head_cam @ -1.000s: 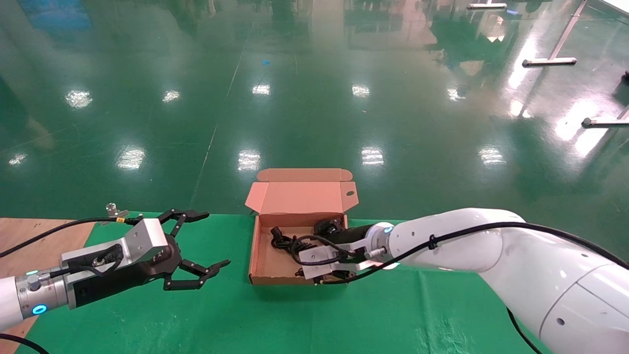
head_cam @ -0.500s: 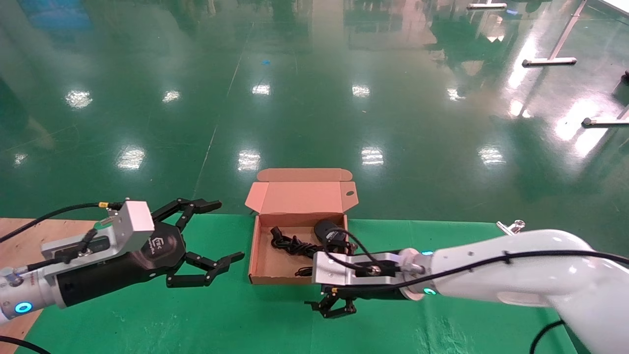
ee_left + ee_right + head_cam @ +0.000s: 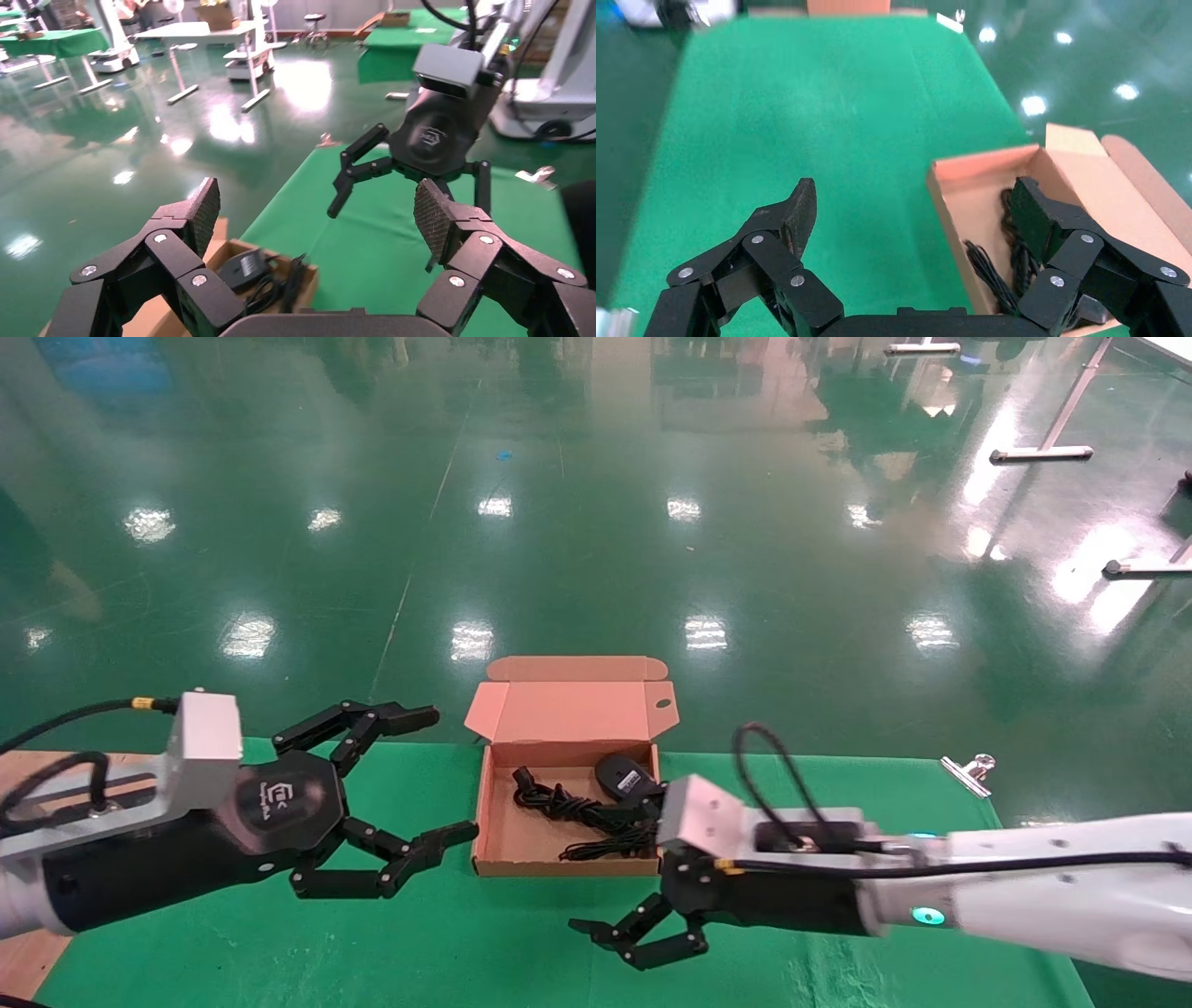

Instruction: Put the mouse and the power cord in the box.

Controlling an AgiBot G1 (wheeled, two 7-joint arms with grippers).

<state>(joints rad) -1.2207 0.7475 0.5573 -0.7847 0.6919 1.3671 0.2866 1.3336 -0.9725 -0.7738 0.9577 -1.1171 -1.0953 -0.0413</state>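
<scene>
Green cloth (image 3: 372, 952): covers the table, nearest the robot.
Right gripper (image 3: 638, 938): raised well above the box's front right corner; fingers spread, holding nothing.
Left gripper (image 3: 391, 794): beside the box's left wall; fingers spread, empty.
Box (image 3: 484, 822): lid up at the back.
Power cord (image 3: 596, 822): bundled inside the box.
Mouse (image 3: 622, 775): inside, back right corner.
Risk: either arm could clip a wall and shove the box.
</scene>
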